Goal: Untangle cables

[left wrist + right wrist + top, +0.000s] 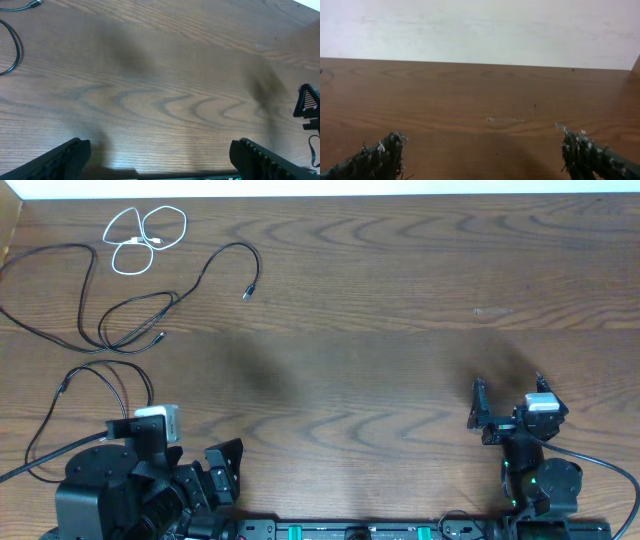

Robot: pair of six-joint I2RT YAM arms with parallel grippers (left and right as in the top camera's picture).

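Surface: a brown wooden table (400, 300) with strong grain; a plain white wall (480, 25) stands behind its far edge.
White cable: a short thin white cord (148, 238), lying in small loops at the far left corner of the table, close to the black cords but seemingly not touching them.
Black cables, far left: long thin black cords (215, 252) that cross each other in loose curves below the white cord; one small plug end (246, 293) lies free, pointing to the table centre.
Black cable, near left: another thin black cord (110, 368), curved in a loop just beside the left arm base.
Left gripper (222, 472): jaws spread wide with nothing between them, high over bare wood at the near edge, well apart from every cord.
Right gripper (508, 395): jaws spread wide and holding nothing, at the near right side, far from all cords.
Left wrist view: the bend of a black cord (17, 47) shows only at the upper left corner.
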